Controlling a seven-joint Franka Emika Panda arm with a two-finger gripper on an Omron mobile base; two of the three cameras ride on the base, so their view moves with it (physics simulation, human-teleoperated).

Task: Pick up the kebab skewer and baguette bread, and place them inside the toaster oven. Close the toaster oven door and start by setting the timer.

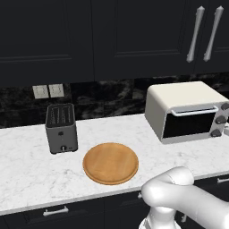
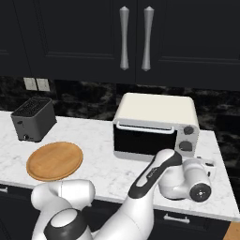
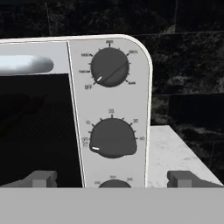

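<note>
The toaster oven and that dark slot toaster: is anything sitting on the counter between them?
Yes. In the left base view a round wooden plate lies on the marble counter between the slot toaster and the toaster oven, nearer the front edge, with nothing on it.

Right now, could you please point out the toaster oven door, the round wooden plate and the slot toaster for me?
toaster oven door [image 2: 143, 140]: right base view, middle of the dark glass.
round wooden plate [image 1: 110, 163]: left base view, centre of its top face.
slot toaster [image 1: 61, 129]: left base view, its grey front face.

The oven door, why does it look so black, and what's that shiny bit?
Hand view: the toaster oven door glass is dark and dim, only its silver handle catches a bright highlight. Right base view: the glass looks equally black, with no glare.
</note>
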